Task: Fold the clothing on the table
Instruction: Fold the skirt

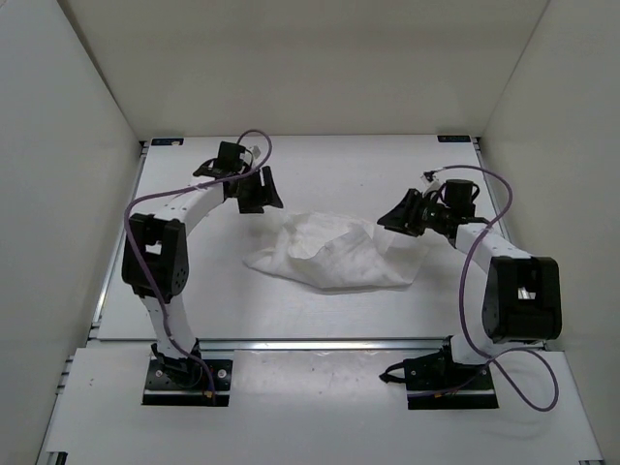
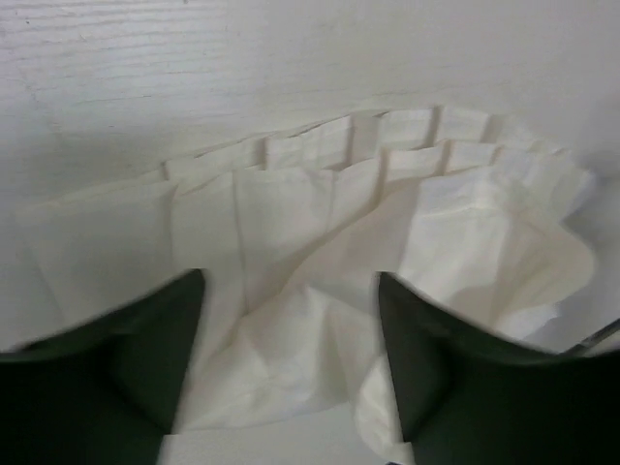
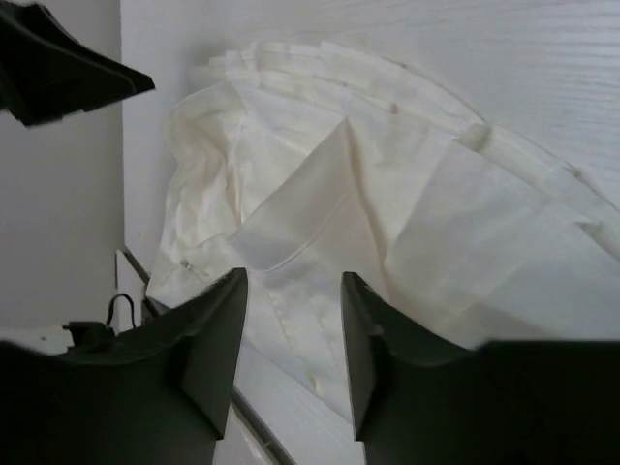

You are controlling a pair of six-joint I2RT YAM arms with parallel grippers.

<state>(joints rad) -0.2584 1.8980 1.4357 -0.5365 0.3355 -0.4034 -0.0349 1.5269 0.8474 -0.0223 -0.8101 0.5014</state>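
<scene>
White pleated clothing (image 1: 334, 254) lies mid-table (image 1: 320, 170), seemingly doubled over once but lumpy, so tidier folds look left to do; left gripper (image 1: 256, 192) at its far-left edge gapes wide and empty, right gripper (image 1: 403, 215) at its right edge half-open, holding nothing.

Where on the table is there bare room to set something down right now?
Bare table runs behind the clothing up to the back wall, and in front of it down to the near rail. Crowded: the clothing's far corners, where the left tool and right tool hover open.
</scene>
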